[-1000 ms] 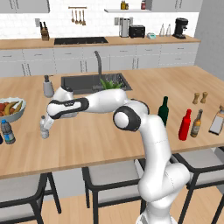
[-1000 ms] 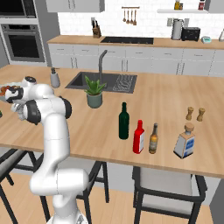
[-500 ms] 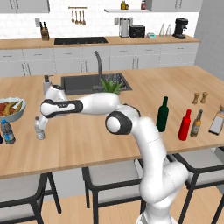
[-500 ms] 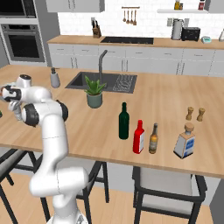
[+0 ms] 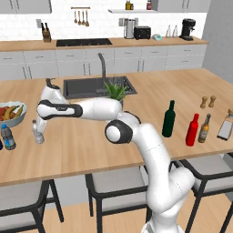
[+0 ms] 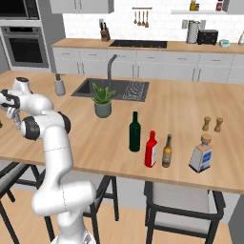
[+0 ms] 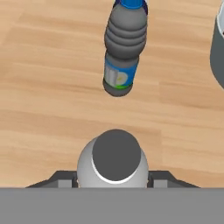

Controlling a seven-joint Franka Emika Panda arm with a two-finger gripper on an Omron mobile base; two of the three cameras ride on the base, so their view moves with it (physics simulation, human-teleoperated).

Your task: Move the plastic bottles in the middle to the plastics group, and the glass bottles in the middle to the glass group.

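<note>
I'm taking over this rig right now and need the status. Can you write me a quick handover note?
Pincer: astride the small clear water bottle, which stands on the counter at the far left; whether it grips cannot be told.
Plastics group: blue-label bottle stands just beyond it, near the fruit bowl.
Under way: the water bottle is being slid toward the plastics group.
Left: green wine bottle and red bottle must go to the glass group, the brown bottle and flat pale bottle, at the right.

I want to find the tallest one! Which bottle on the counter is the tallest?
The dark green wine bottle. It rises above the red bottle and the slim brown bottle beside it.
</note>
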